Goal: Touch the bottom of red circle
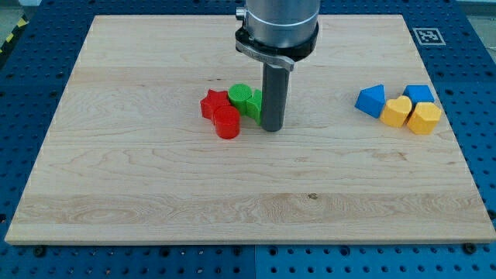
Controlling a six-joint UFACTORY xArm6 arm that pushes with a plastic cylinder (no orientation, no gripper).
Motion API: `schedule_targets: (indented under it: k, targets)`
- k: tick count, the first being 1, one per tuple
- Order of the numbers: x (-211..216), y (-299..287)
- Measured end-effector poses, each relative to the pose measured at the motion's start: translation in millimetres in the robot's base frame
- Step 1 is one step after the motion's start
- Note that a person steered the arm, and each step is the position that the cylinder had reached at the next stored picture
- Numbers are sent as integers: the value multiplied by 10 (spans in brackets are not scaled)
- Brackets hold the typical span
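The red circle [227, 122] lies left of the board's centre, touching a red star [213, 103] at its upper left. A green circle [239, 97] sits just above it, and a second green block [254, 105] lies partly hidden behind the rod. My tip [271, 128] rests on the board right of the red circle, a short gap away and about level with its lower part. The rod stands against the right side of the hidden green block.
At the view's right is a cluster: a blue triangular block [371, 101], a blue block [419, 94], a yellow heart [397, 111] and a yellow block [424, 118]. The wooden board [155, 194] lies on a blue perforated table.
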State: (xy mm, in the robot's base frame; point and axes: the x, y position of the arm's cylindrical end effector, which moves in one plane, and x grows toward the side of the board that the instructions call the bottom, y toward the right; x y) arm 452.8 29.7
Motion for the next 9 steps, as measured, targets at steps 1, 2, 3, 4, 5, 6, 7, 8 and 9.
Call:
schedule_targets:
  k: [1, 2, 3, 4, 5, 6, 7, 8, 9]
  targets:
    - [-157, 0]
    - [-327, 0]
    - [-484, 6]
    - [-365, 177]
    - [66, 357]
    - [445, 408]
    - [636, 292]
    - [639, -37]
    - [562, -429]
